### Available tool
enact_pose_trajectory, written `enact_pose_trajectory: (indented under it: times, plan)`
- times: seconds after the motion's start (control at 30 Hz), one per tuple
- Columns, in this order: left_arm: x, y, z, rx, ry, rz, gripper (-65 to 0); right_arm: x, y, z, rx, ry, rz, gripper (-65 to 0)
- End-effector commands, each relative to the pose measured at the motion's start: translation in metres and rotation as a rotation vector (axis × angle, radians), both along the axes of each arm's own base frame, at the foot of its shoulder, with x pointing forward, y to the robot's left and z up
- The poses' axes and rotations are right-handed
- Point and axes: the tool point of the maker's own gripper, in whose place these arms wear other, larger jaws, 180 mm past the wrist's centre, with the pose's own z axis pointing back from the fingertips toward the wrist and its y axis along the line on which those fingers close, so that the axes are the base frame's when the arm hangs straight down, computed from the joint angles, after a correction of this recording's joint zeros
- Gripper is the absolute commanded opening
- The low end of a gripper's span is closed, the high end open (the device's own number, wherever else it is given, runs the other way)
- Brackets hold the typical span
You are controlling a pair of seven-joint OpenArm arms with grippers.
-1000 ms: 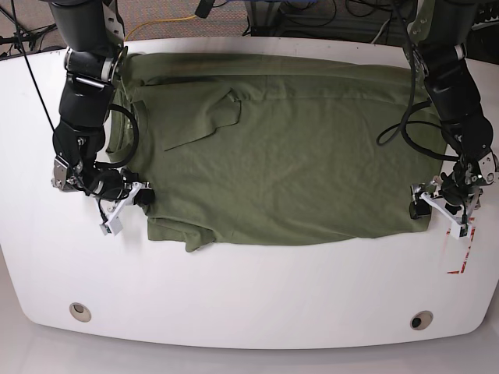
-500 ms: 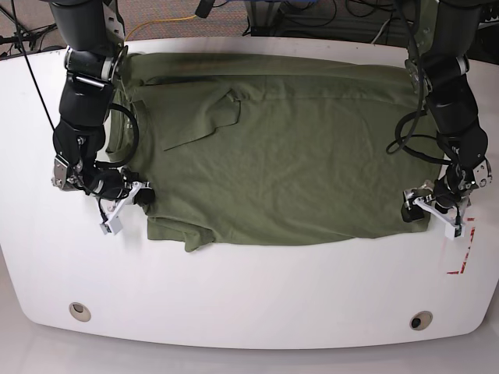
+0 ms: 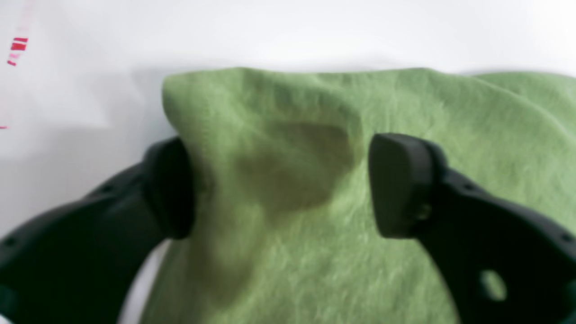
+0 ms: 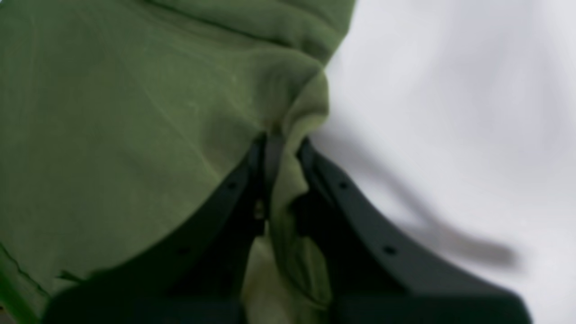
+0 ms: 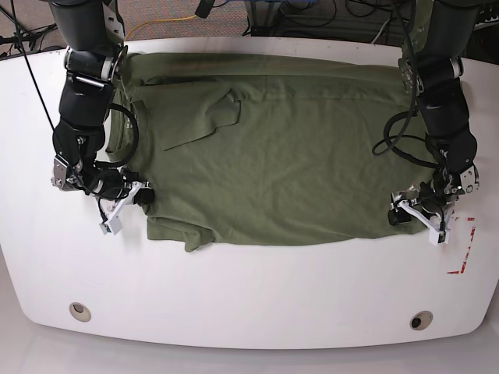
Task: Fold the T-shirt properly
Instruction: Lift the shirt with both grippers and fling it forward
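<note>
The olive-green T-shirt point(image 5: 273, 156) lies spread flat on the white table point(image 5: 249, 280), with one sleeve folded in. On the base view's right, my left gripper point(image 5: 413, 218) sits at the shirt's near right corner. In the left wrist view its black fingers point(image 3: 396, 184) stand wide apart, and a raised hump of the T-shirt point(image 3: 288, 135) is between them. On the base view's left, my right gripper point(image 5: 143, 199) is at the shirt's left edge. The right wrist view shows this right gripper point(image 4: 281, 146) shut on a pinched fold of the T-shirt point(image 4: 112, 112).
Red tape marks point(image 5: 461, 249) lie on the table just right of my left gripper, and the left wrist view shows the tape marks point(image 3: 18, 47) too. Two round holes point(image 5: 79, 311) point(image 5: 421, 320) sit near the table's front edge. Cables point(image 5: 156, 27) run behind the table.
My left arm has moved left and down to the shirt's corner, and its jaws now straddle the fabric and have narrowed slightly. The right arm has not moved.
</note>
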Motion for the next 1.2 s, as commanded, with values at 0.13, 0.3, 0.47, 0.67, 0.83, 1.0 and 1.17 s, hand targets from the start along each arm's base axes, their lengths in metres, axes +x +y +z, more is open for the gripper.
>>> enact_pose_trajectory:
  times: [0.13,0.3,0.47,0.67,0.83,1.0,1.17]
  plan:
    - [0.007,0.006,0.012,0.01,-0.021,0.004,-48.1,0.015,-0.008,0.019,-0.007,-0.058,-0.007,-65.0]
    - [0.01,0.008,0.016,0.02,-0.038,0.0,-65.0,0.015,-0.007,0.02,-0.008,-0.062,-0.005,-65.0]
    - [0.018,0.012,0.041,0.065,-0.097,-0.011,-65.0,0.02,-0.008,0.034,-0.045,-0.088,0.02,-65.0]
    - [0.02,0.019,0.078,0.146,-0.124,-0.03,-65.0,0.025,-0.013,0.06,-0.114,-0.13,0.056,-65.0]
    - [0.02,0.017,0.106,0.211,-0.149,-0.07,-65.0,0.034,-0.016,0.084,-0.16,-0.17,0.075,-65.0]
    - [0.02,0.014,0.152,0.313,-0.213,-0.109,-65.0,0.052,-0.03,0.12,-0.216,-0.214,0.077,-65.0]
    - [0.018,0.012,0.212,0.418,-0.328,-0.101,-65.0,0.076,-0.042,0.168,-0.256,-0.279,0.067,-65.0]
